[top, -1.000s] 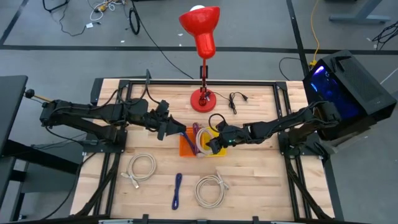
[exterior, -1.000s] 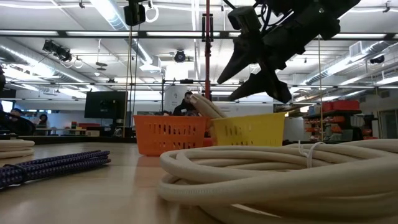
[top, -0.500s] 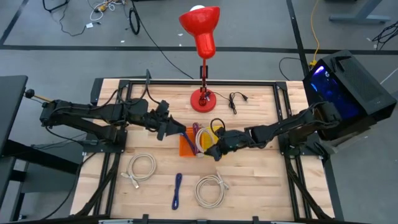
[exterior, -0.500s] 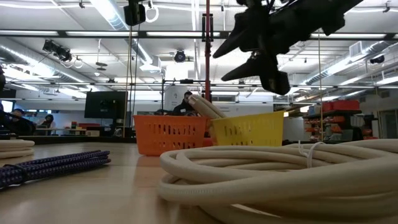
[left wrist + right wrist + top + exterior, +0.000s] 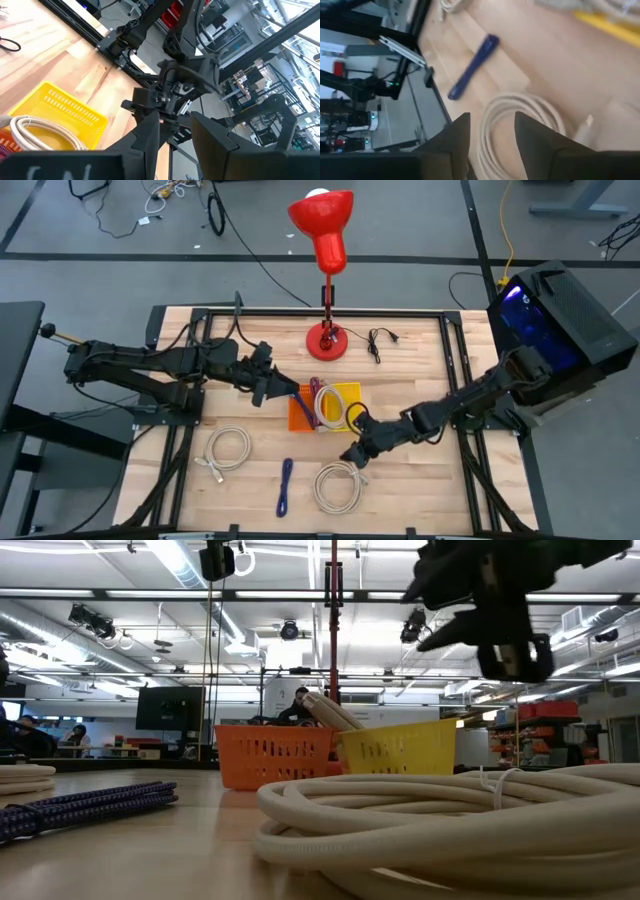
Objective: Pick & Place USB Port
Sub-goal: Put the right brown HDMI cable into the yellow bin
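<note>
A white coiled cable lies flat on the near part of the table, large in the low view's foreground and under the right wrist view. My right gripper hangs open just above its far rim, touching nothing. Another white coil lies in the yellow basket, next to the orange basket. My left gripper waits open in the air beside the orange basket's left side.
A third white coil and a blue-purple cable bundle lie on the near left of the table. A red lamp and a black cable stand at the far edge. Bare wood shows right of the baskets.
My right gripper has swung from over the yellow basket toward the table's near edge and now hangs over the near white coil, still open. The left arm and all the cables have kept still.
</note>
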